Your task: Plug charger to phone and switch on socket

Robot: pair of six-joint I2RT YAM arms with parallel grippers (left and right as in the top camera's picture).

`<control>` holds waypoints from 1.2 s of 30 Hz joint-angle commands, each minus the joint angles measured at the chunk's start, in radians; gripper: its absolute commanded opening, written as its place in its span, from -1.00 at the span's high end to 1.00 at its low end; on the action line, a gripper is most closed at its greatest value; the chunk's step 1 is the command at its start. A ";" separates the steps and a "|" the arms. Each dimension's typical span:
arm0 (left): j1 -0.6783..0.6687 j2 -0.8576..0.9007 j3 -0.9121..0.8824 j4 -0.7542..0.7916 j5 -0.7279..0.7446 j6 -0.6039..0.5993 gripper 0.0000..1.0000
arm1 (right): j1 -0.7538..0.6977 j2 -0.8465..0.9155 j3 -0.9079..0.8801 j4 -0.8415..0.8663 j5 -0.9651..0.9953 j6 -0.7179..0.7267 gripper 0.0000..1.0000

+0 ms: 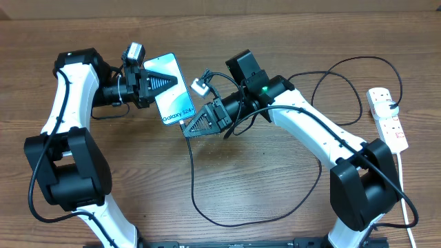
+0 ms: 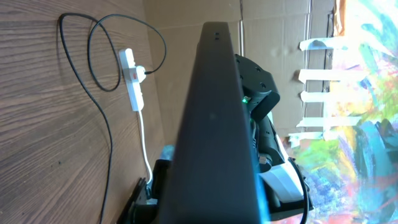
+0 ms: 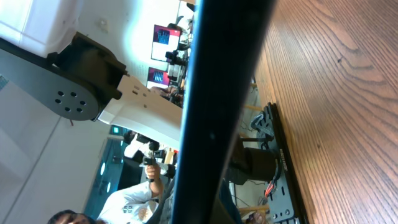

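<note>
I hold the phone [image 1: 172, 88] raised off the table, blue screen upward, dark "Galaxy S24+" text legible, body tilted. The socket [image 1: 389, 117], a white strip with red switches, lies flat well apart to the phone's right. The charger [image 1: 191, 179], a thin black cable, runs from the socket in loops and sweeps in a wide loop below the phone; my right gripper holds its tip at the phone's lower edge.

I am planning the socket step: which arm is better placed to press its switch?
Right, probably: the socket lies on the right arm's side, while the left gripper, shut on the phone, is on the far side. The right gripper grips the charger's tip.
</note>
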 commanded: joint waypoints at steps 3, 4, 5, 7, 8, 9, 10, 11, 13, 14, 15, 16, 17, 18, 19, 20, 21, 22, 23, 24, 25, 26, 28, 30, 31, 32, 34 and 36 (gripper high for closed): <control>-0.007 -0.010 0.014 -0.001 0.019 -0.006 0.92 | -0.001 -0.031 0.002 0.048 -0.008 0.049 0.92; -0.007 -0.010 0.014 0.000 0.019 -0.006 0.92 | -0.001 -0.031 0.002 0.054 -0.008 0.051 0.92; -0.007 -0.010 0.014 0.000 0.019 -0.006 0.92 | -0.001 -0.031 0.002 0.067 -0.008 0.070 0.92; -0.007 -0.010 0.014 0.000 0.018 -0.006 0.92 | -0.001 -0.031 0.002 0.082 -0.008 0.084 0.93; -0.007 -0.010 0.014 -0.001 0.018 -0.006 0.92 | -0.001 -0.031 0.002 0.088 -0.004 0.095 0.92; -0.007 -0.010 0.014 0.000 0.018 -0.006 0.91 | -0.001 -0.031 0.002 0.089 0.003 0.098 0.92; -0.007 -0.010 0.014 -0.001 0.018 -0.006 0.91 | -0.001 -0.031 0.002 0.087 0.022 0.101 0.92; -0.007 -0.010 0.014 -0.001 0.018 -0.006 0.92 | -0.001 -0.031 0.002 0.087 0.027 0.101 0.92; -0.007 -0.010 0.014 -0.001 0.018 -0.006 0.92 | -0.001 -0.031 0.002 0.087 0.045 0.101 0.92; -0.007 -0.010 0.014 0.000 0.018 -0.006 0.92 | -0.001 -0.031 0.002 0.088 0.060 0.107 0.92; -0.007 -0.010 0.014 0.000 0.018 -0.006 0.91 | -0.001 -0.031 0.002 0.088 0.077 0.120 0.92; -0.007 -0.010 0.014 0.000 0.018 -0.006 0.92 | -0.001 -0.031 0.002 0.089 0.094 0.129 0.92; -0.007 -0.010 0.014 0.000 0.018 -0.005 0.91 | -0.001 -0.031 0.002 0.095 0.101 0.133 0.93; -0.007 -0.010 0.014 0.000 0.016 -0.005 0.91 | -0.001 -0.031 0.002 0.100 0.103 0.137 0.92; -0.007 -0.010 0.014 0.000 0.011 -0.006 0.91 | -0.001 -0.031 0.002 0.109 0.109 0.151 0.92; -0.007 -0.010 0.014 -0.001 0.005 -0.006 0.92 | -0.001 -0.031 0.002 0.119 0.113 0.160 0.92; -0.007 -0.010 0.014 -0.001 -0.003 -0.006 0.92 | -0.001 -0.031 0.002 0.130 0.113 0.173 0.92; -0.008 -0.010 0.014 -0.001 -0.011 -0.006 0.92 | -0.001 -0.031 0.002 0.142 0.115 0.185 0.92; -0.008 -0.010 0.014 -0.002 -0.020 -0.006 0.92 | -0.001 -0.031 0.002 0.157 0.123 0.204 0.92; -0.008 -0.010 0.014 -0.002 -0.025 -0.006 0.92 | -0.001 -0.031 0.002 0.172 0.129 0.216 0.92; -0.008 -0.010 0.014 -0.004 -0.027 -0.006 0.91 | -0.001 -0.031 0.002 0.189 0.135 0.233 0.92; -0.008 -0.010 0.014 -0.005 -0.027 -0.006 0.91 | -0.001 -0.031 0.002 0.202 0.140 0.248 0.92; -0.009 -0.010 0.014 -0.007 -0.027 -0.006 0.92 | -0.001 -0.031 0.002 0.233 0.147 0.273 0.92; -0.012 -0.010 0.014 -0.007 -0.029 -0.006 0.92 | -0.001 -0.031 0.002 0.268 0.150 0.304 0.92; -0.014 -0.010 0.014 -0.007 -0.031 -0.005 0.91 | -0.001 -0.031 0.002 0.288 0.150 0.320 0.92; -0.016 -0.010 0.014 -0.007 -0.033 -0.005 0.91 | -0.001 -0.031 0.002 0.307 0.150 0.338 0.92; -0.016 -0.010 0.014 -0.007 -0.037 -0.004 0.92 | -0.001 -0.031 0.002 0.341 0.167 0.374 0.92; -0.018 -0.010 0.014 -0.008 -0.045 -0.004 0.92 | -0.001 -0.031 0.002 0.365 0.190 0.399 0.92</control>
